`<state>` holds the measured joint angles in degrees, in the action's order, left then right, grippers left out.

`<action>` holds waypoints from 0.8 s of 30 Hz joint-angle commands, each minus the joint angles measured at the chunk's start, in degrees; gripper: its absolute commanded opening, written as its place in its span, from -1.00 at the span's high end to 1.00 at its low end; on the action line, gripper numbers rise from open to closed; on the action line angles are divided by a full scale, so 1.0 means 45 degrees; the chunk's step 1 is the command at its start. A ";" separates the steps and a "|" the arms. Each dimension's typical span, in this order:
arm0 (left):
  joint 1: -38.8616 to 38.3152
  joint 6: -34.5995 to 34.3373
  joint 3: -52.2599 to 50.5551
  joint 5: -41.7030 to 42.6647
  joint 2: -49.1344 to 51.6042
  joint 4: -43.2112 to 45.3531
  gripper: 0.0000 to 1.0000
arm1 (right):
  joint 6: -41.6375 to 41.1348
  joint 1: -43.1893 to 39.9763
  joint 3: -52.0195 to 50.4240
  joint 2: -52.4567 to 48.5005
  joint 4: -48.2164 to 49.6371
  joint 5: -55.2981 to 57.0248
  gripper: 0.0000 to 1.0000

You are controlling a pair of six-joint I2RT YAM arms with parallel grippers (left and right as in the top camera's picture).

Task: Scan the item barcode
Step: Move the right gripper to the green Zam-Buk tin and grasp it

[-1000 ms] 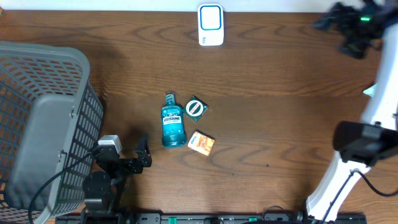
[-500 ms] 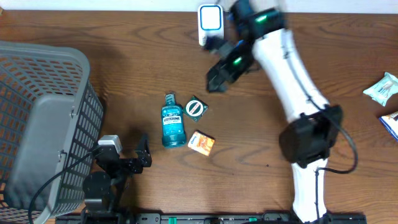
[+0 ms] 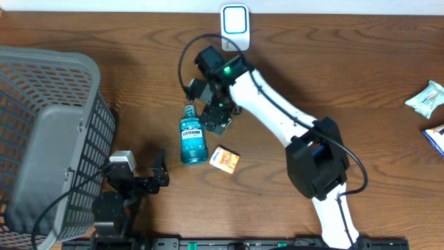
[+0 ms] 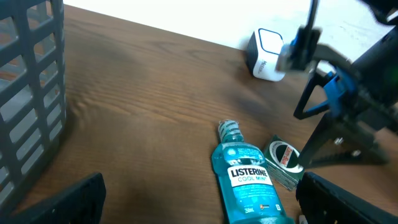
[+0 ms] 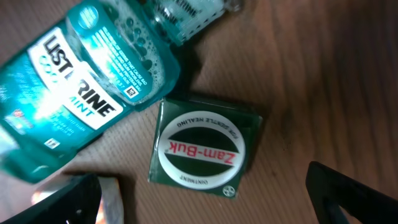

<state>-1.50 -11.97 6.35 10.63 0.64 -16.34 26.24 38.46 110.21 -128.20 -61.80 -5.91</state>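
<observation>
One green Zam-Buk box (image 5: 202,149) lies flat near the middle of the table (image 3: 347,69), its round white label facing up. The right gripper (image 3: 216,117) hangs directly over it, hiding most of it from above; its jaws stand released, wide apart on either side of the box and grasping nothing. Whether they touch the box cannot be told. Just beside the box at 8 o'clock lies one teal mouthwash bottle (image 3: 193,139) on its side, cap toward 12. One orange carton (image 3: 225,159) sits at the box's 6 o'clock, apart from it. One white scanner (image 3: 235,28) stands at 12 o'clock by the far edge, well apart. One grey basket (image 3: 69,62) fills the 9 o'clock side. At 3 o'clock, by the table's edge, are one pale green packet (image 3: 429,97) and one blue and white box (image 3: 436,135). The left gripper (image 3: 158,175) rests at 7 o'clock near the basket, jaws released and empty
</observation>
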 commanded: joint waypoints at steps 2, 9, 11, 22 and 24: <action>0.0068 0.0073 -0.0185 0.0160 -0.0010 -0.0325 -0.96 | -0.0797 0.0141 -0.0641 -0.0078 0.0437 0.0811 -0.98; 0.0068 0.0073 -0.0185 0.0160 -0.0010 -0.0325 -0.95 | -0.0787 0.0146 -0.1200 -0.0092 0.0981 -0.0471 -0.98; 0.0068 0.0073 -0.0185 0.0160 -0.0010 -0.0330 -0.96 | -0.0850 0.0146 -0.1253 -0.0102 0.1205 -0.0627 -0.99; 0.0068 0.0073 -0.0185 0.0160 -0.0010 -0.0325 -0.96 | -0.2118 0.0136 -0.1277 -0.1559 0.1953 0.1205 -0.99; 0.0068 0.0073 -0.0185 0.0160 -0.0010 -0.0325 -0.96 | -0.2123 0.0141 -0.1277 -0.1734 0.1787 0.1190 -0.99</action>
<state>-1.50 -11.97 6.35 10.63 0.64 -16.34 18.65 39.20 105.16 -133.23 -52.64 -2.57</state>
